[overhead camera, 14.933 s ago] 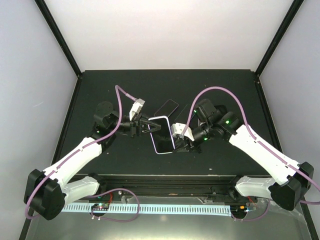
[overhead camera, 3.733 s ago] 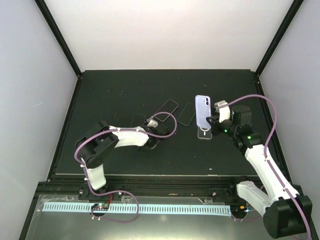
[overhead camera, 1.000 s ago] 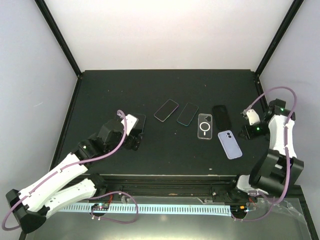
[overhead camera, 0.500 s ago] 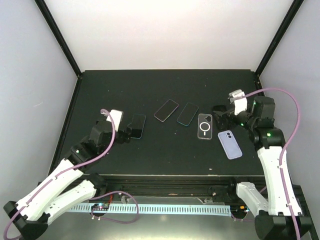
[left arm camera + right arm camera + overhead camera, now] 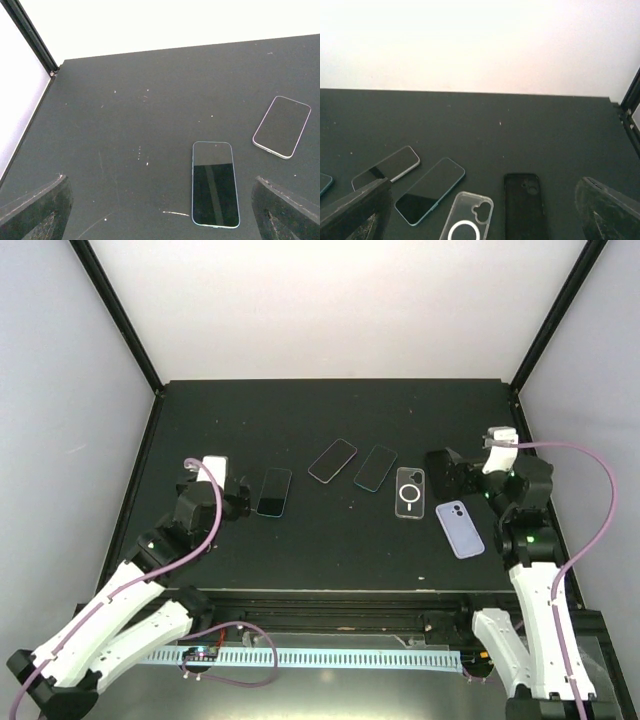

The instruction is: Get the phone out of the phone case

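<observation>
— So, where's the phone [image 5: 459, 529]?
— Flat on the table [image 5: 300, 420], out of the case [image 5: 409, 491] and well to the left of it.
— Jaws?
— My right gripper [image 5: 443, 472] and left gripper [image 5: 242, 506] are both spread wide, holding nothing.

clear case [image 5: 468, 212], black case [image 5: 522, 205] cut off below

The table [image 5: 330, 410] is matt black, faintly scuffed and speckled. The clear case [image 5: 409, 491] looks like glossy see-through plastic. The dark phone [image 5: 215, 183] has a shiny glass screen; the lilac case [image 5: 460, 528] looks smooth-backed.
</observation>
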